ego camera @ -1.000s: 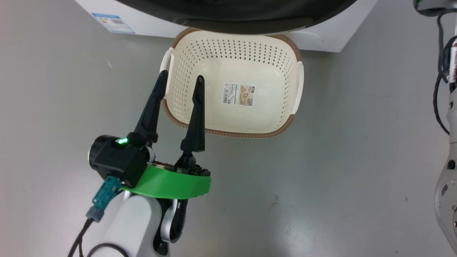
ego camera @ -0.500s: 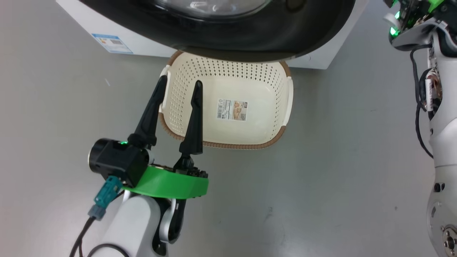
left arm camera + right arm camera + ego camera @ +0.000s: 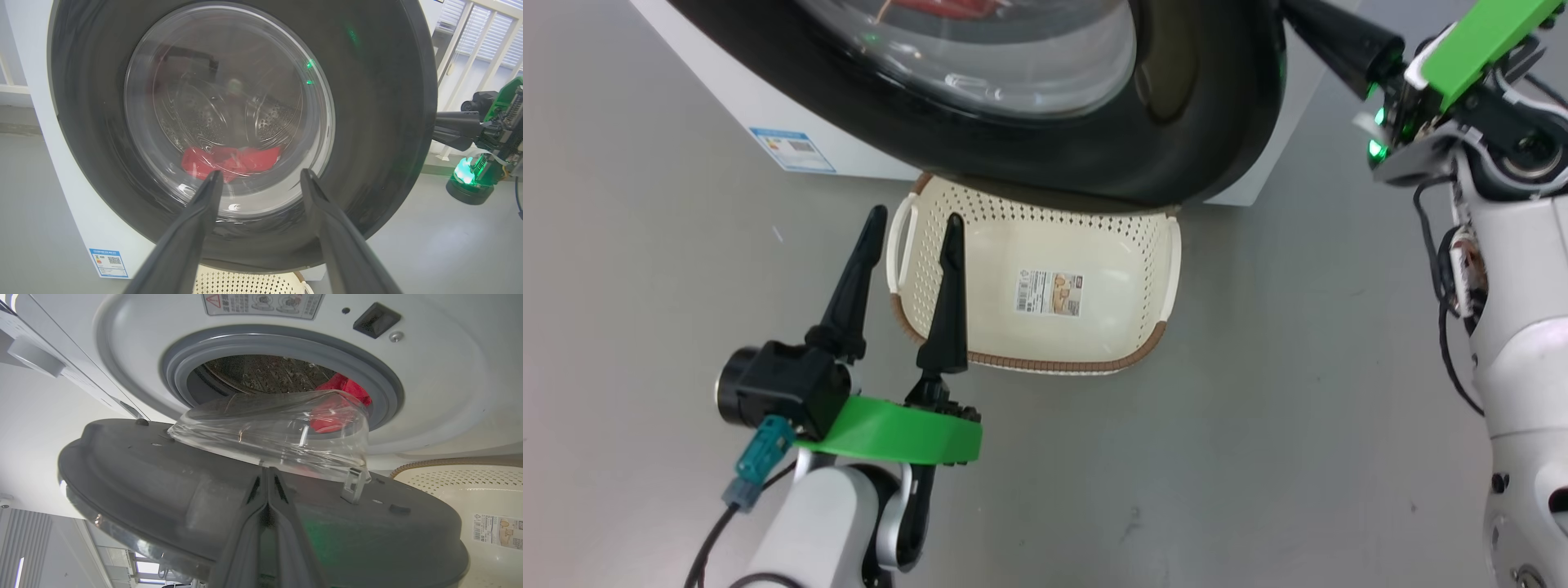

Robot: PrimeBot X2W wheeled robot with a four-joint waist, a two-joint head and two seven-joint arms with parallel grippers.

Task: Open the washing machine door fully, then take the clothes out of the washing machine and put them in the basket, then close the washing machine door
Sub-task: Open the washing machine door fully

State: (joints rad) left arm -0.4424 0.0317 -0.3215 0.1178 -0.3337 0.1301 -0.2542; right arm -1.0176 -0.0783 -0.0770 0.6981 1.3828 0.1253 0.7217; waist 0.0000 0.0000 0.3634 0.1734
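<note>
The washing machine [image 3: 752,114] stands at the back with its round black door [image 3: 1192,106] swung partly out; the door's inner face and glass bowl [image 3: 286,428] show in the right wrist view. Red clothes [image 3: 229,161] lie in the drum [image 3: 341,386], behind the grey ring. The cream basket [image 3: 1029,363] sits on the floor under the door, with just a sticker inside. My left gripper [image 3: 915,216] hovers open at the basket's left rim, holding nothing. My right gripper [image 3: 267,471] is shut, its fingers [image 3: 1319,28] lying against the door's inner side at its right edge.
Grey floor spreads around the basket to the left, right and front. A blue label [image 3: 792,149] marks the machine's lower corner. Pale window rails [image 3: 470,49] stand behind the right arm [image 3: 1511,269], which rises along the right side.
The head camera has tilted up, bringing more of the door and then my right gripper into the picture. My left gripper stays open by the basket.
</note>
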